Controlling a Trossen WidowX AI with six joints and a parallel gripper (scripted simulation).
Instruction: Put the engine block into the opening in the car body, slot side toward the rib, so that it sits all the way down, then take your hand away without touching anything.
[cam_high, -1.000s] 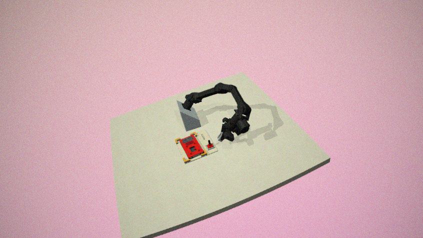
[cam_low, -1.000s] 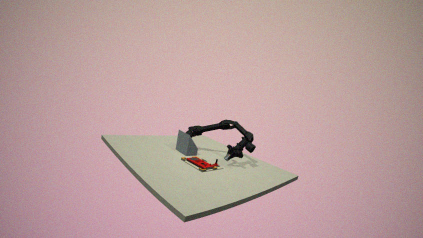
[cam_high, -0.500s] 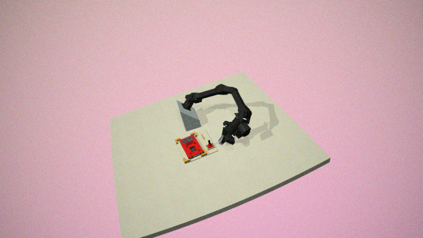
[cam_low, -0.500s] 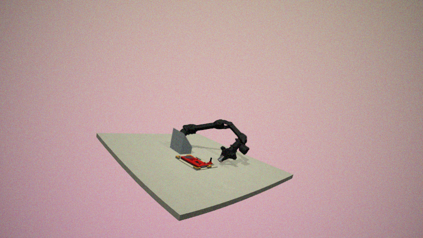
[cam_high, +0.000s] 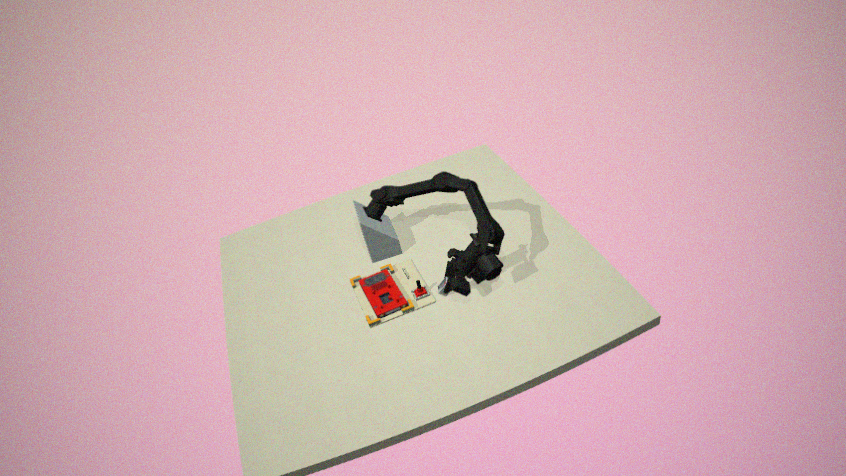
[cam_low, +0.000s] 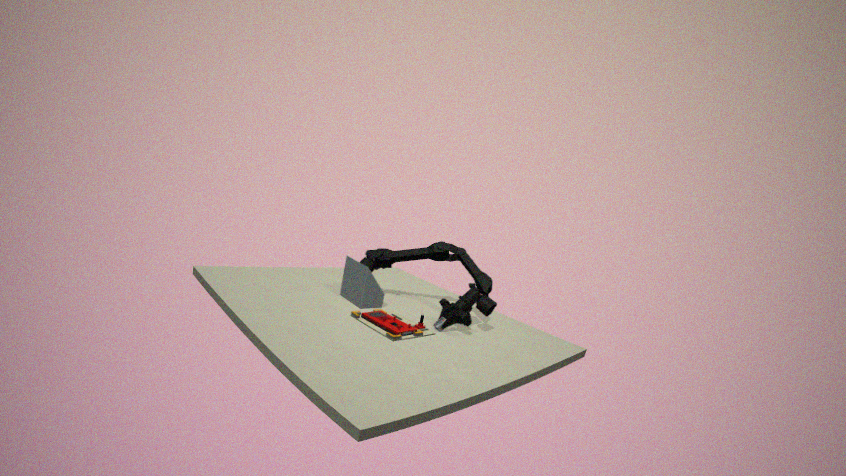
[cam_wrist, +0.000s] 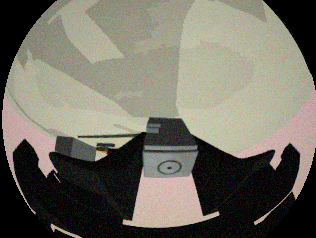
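Pale green table top (cam_high: 331, 378) carries the red car body (cam_high: 382, 293). Beside it, the black parallel-jaw gripper (cam_high: 444, 285) clamps the small grey engine block (cam_wrist: 170, 159). Advisable: centre over the opening, slot toward rib, then descend vertically.

One arm (cam_high: 473, 201), one car body (cam_high: 381, 294), one engine block (cam_wrist: 169, 159)

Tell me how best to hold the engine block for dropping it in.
By its two flat, parallel side faces, from the circle-marked end, as the gripper holds the block now. That likely leaves the far end free to enter the car body.
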